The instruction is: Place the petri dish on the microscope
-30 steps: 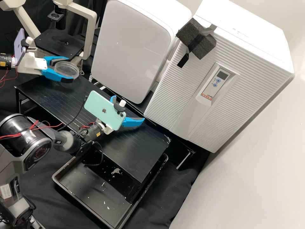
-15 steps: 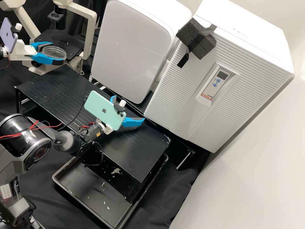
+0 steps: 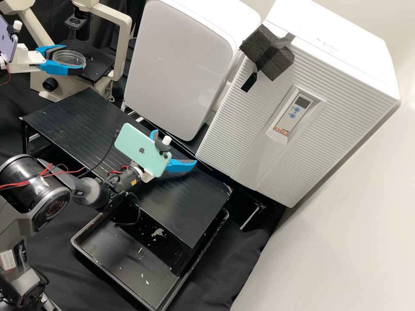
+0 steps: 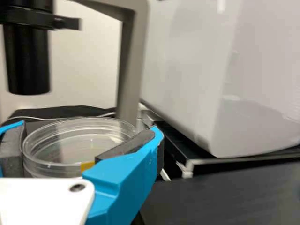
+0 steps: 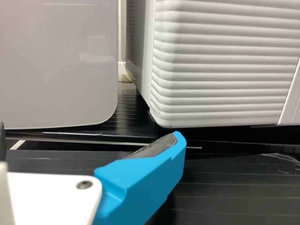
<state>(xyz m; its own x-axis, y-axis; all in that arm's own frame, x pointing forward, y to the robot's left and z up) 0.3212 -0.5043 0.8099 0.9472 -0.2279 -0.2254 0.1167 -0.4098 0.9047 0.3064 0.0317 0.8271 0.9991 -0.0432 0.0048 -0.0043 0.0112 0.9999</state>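
By the microscope stage, left end effector gripped petri dish from 2 sides; needed level, centred, slow lowering before release.

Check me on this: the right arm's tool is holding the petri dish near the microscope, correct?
Wrong arm: it is the left tool that holds the petri dish, as the left wrist view shows. The dish is near the microscope, as you say.

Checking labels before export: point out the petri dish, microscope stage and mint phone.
Petri dish [image 3: 69, 58]: high view, its clear face.
Microscope stage [image 3: 98, 67]: high view, bare black plate.
Mint phone [image 3: 133, 142]: high view, its back.
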